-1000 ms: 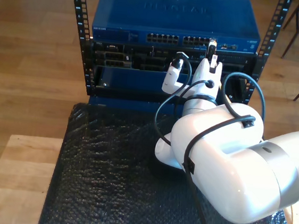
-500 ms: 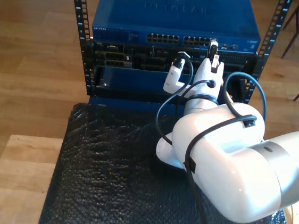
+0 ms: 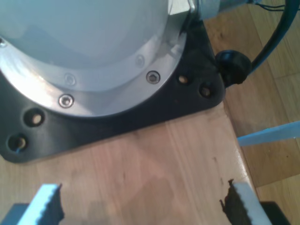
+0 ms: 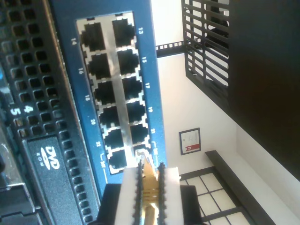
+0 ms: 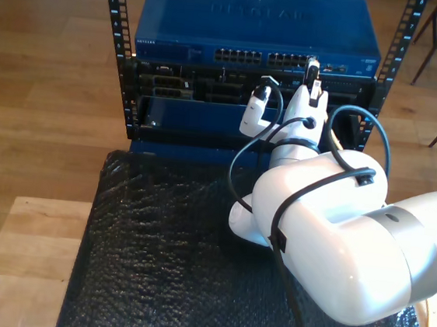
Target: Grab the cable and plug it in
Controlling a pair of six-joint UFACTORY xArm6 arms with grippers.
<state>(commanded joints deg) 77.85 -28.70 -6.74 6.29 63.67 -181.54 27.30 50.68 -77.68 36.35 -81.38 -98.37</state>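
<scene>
The pale-yellow network cable sits clamped in my second tool, its plug tip touching the blue network switch's port block. My first tool gapes wide over the wooden bench, a black arm-base plate at twelve o'clock.

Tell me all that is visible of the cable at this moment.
The cable looks pale yellow and thin. My second gripper is shut on it, the ribbed white fingers pressing both sides. Its tip reaches the blue switch, at a port in the last column of the block; whether it is seated I cannot tell.
</scene>
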